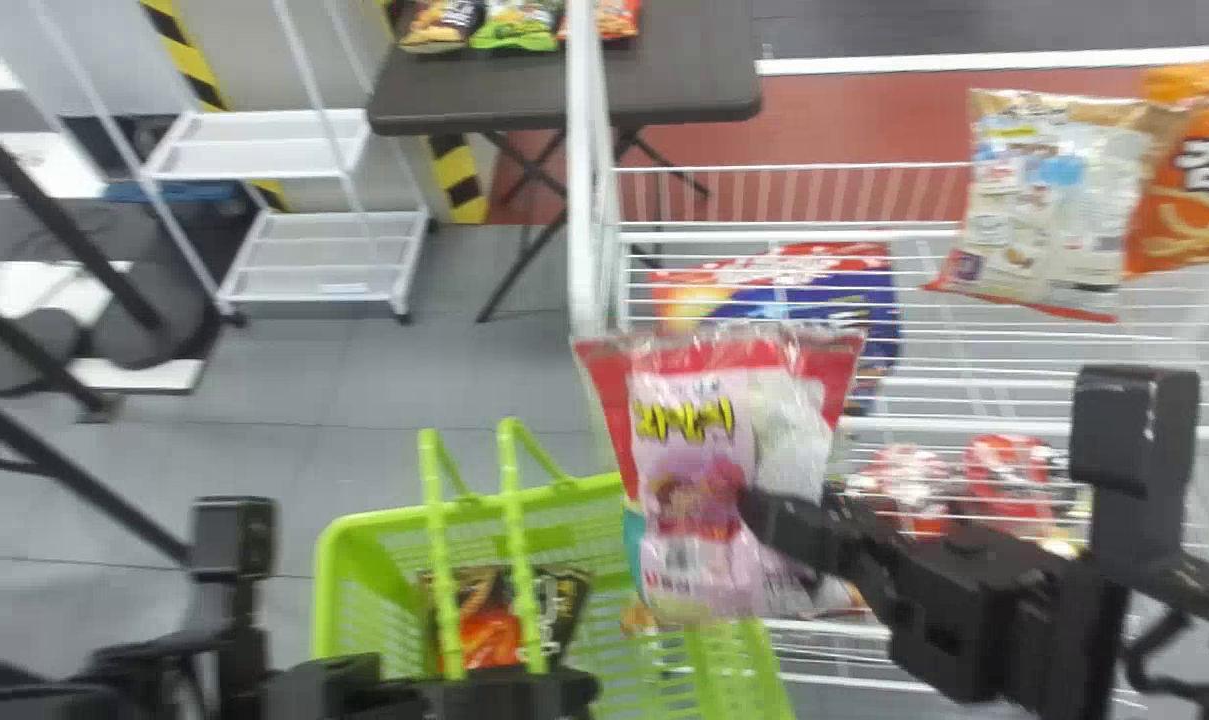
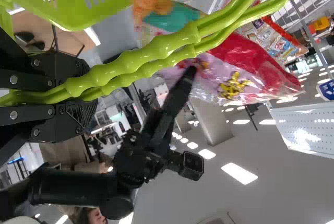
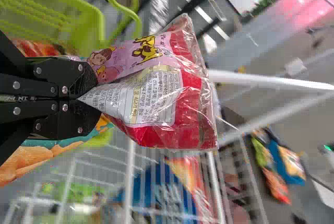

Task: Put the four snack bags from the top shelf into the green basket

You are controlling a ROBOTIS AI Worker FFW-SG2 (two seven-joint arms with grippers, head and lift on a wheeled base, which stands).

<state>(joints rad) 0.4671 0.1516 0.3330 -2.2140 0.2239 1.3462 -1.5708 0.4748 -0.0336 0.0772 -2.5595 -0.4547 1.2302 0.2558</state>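
My right gripper is shut on a pink and red snack bag, held upright over the right side of the green basket. In the right wrist view, the right gripper pinches this bag and creases it. The bag's own teal and orange part shows beside the gripper. Dark bags with orange lie inside the basket. At the bottom edge, my left gripper holds the basket's handles; in the left wrist view, the left gripper is closed around both handles.
A white and tan bag and an orange bag stand on the wire rack's top shelf at the right. Lower shelves hold a red and blue bag and small red packs. The rack's white post rises behind the held bag.
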